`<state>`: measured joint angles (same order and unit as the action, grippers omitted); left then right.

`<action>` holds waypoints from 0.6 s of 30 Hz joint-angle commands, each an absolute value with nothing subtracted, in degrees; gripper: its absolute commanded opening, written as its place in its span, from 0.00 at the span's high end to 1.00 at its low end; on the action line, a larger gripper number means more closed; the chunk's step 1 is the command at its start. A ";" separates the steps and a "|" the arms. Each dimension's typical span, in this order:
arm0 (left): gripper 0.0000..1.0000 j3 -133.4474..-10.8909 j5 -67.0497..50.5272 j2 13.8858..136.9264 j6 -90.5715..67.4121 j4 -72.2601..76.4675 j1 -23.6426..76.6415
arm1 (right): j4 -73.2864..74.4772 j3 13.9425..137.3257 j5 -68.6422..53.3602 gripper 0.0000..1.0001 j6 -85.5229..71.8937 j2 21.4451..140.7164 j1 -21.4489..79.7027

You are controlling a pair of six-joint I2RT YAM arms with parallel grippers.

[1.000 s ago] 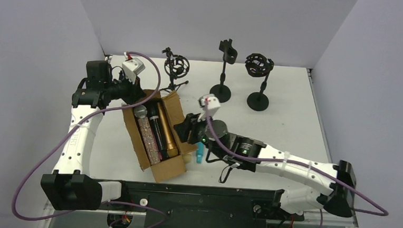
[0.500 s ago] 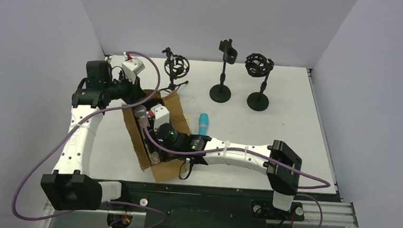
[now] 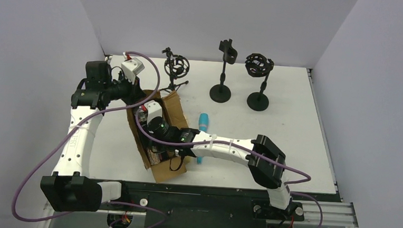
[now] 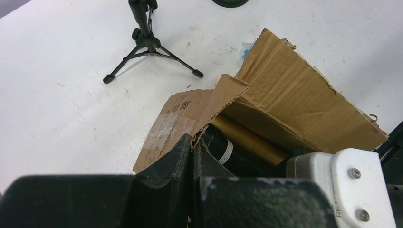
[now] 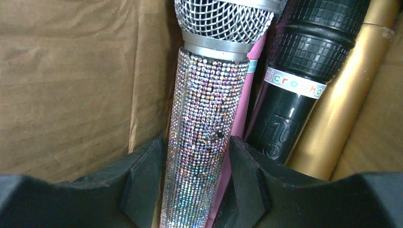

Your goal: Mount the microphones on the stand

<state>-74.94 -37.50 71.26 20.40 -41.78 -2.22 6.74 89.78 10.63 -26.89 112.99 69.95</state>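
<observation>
Cardboard on every side of the right gripper [image 5: 196, 147], deep inside the cardboard box [image 3: 167, 168]. Straddles the glittery microphone [image 5: 204, 114] partway down the handle, jaws apart on either flank; cannot tell whether clamped or merely alongside. Over at the left gripper [image 4: 192, 149], pressed together, pinching the box flap [image 4: 199, 104] by the look of the wrist view.

Could go wrong in 3 ways, probably. Might snag the pink microphone [image 5: 241, 118], wedged touching the glittery one, and drag it up too. Might slip on the studded handle if gripped off-centre, letting the mesh head tip down. Might lift or skew the whole box should the flap tear free.

Elsewhere: teal microphone [image 3: 203, 122] on the table beside the box; 3 stands [image 3: 223, 67] at the back, the left one right by the box, none holding a microphone.
</observation>
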 commanded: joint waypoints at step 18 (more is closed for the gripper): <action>1.00 -79.61 -36.55 68.53 24.33 -39.23 -2.46 | 2.46 84.70 9.54 1.00 -30.28 98.13 69.22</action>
<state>-75.26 -36.34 70.28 23.11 -43.07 -2.35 6.87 86.89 8.69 -29.17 108.68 69.34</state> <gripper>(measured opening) 0.007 0.390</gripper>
